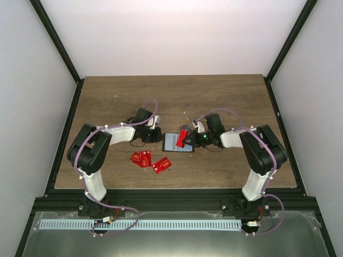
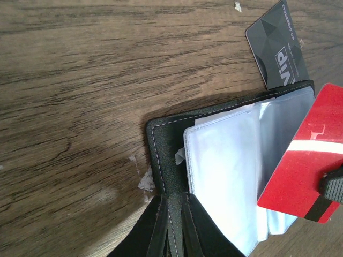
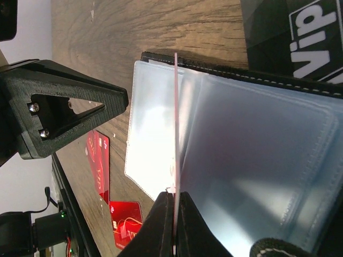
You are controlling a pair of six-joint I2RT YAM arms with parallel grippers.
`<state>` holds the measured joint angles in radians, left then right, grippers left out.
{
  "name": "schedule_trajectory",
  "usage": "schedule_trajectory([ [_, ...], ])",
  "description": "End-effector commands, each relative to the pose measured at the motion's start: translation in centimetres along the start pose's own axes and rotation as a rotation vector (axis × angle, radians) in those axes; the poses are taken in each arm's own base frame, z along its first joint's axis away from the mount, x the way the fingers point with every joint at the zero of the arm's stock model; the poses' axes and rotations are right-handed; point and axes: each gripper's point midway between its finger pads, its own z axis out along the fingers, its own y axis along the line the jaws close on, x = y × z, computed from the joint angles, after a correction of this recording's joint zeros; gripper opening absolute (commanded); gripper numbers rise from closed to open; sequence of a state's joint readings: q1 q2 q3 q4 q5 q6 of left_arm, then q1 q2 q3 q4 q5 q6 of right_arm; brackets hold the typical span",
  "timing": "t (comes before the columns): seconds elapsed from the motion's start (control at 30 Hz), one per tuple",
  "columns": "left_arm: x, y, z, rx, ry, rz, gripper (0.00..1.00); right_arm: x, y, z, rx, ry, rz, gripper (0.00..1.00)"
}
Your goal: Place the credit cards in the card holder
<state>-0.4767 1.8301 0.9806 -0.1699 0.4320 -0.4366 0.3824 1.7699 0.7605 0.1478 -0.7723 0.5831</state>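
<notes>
The holder [image 1: 178, 142] lies open at the middle of the surface [image 1: 107, 96], clear sleeves up. The left fingers [image 2: 144, 238] are clenched on its black cover edge at 9 o'clock. The right fingers [image 3: 155, 230] pinch a red card [image 2: 303, 160] over the sleeves on the 3 o'clock side. A grey card [image 2: 276, 48] lies just beside the holder at about 1 o'clock. Loose red cards [image 1: 146, 159] lie near it at 7 o'clock.

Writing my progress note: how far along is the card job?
Done: card holder lies open, left pincer gripping its cover. In hand: right pincer holds a red card over the sleeves. Left: loose red cards and the grey card on the table.
</notes>
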Motion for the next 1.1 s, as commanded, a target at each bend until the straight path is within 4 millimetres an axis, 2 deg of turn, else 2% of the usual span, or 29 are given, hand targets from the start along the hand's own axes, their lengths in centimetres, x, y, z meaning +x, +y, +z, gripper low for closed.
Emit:
schedule_trajectory([
  [0.0,-0.1,-0.3,0.3,0.015,0.005,0.019,0.1,-0.6,-0.2,-0.1,0.007,-0.011,-0.005,0.01],
  [0.67,0.8,-0.5,1.4,0.016,0.036,0.023,0.1,1.3,0.5,1.2,-0.135,0.1,0.061,0.01],
  [1.07,0.8,-0.6,1.1,0.015,0.035,0.034,0.1,1.1,0.4,2.0,-0.13,0.185,0.059,0.01],
])
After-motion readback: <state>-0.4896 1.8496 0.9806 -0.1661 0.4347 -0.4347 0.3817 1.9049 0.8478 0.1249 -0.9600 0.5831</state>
